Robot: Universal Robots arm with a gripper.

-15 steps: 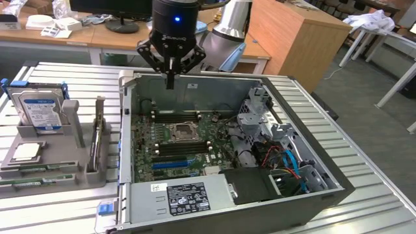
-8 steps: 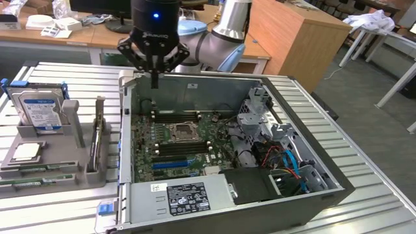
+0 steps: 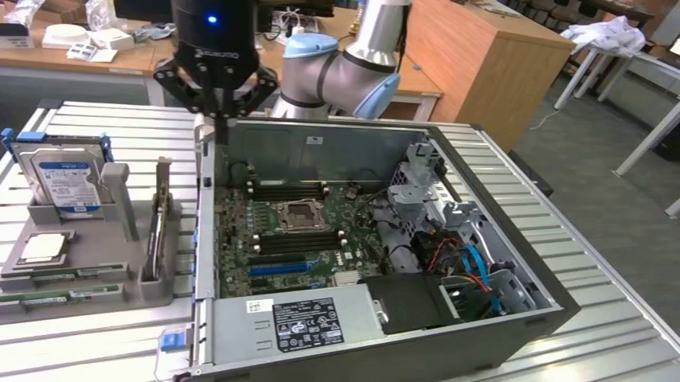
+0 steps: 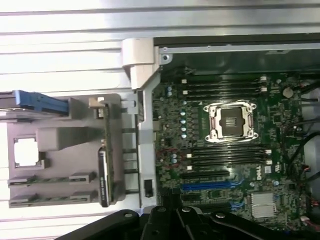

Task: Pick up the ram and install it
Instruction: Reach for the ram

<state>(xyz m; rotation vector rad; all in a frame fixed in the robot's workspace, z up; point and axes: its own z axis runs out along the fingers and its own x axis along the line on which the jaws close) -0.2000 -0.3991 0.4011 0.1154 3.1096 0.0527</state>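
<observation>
gripper (image 3: 220, 119): hangs above the far corner of the open computer case (image 3: 318, 147), on the exterior view's left side of it. clenched, fingers pressed together, grasping nothing. carried by a grey arm (image 3: 356, 68) that reaches in from behind the case.

ram (image 3: 69, 275): lies flat in the near end of the grey holder (image 3: 143, 290), on the exterior view's left of the case. well apart from the gripper, touched by nothing but its slot. sits just beside a second green stick (image 3: 53, 298), which lies parallel to it and nearer the holder's front edge.

also in the holder: a blue-labelled hard drive (image 3: 64, 179) standing upright at the far end, a square processor chip (image 3: 43, 249) lying flat between drive and ram, and a thin board (image 3: 159, 231) standing on edge along the side nearest the case.

inside the case: a green motherboard (image 3: 236, 231), with the cpu socket (image 3: 301, 215) set between two banks of long black slots (image 3: 285, 191).

under everything: a slatted metal table (image 3: 107, 131).
</observation>
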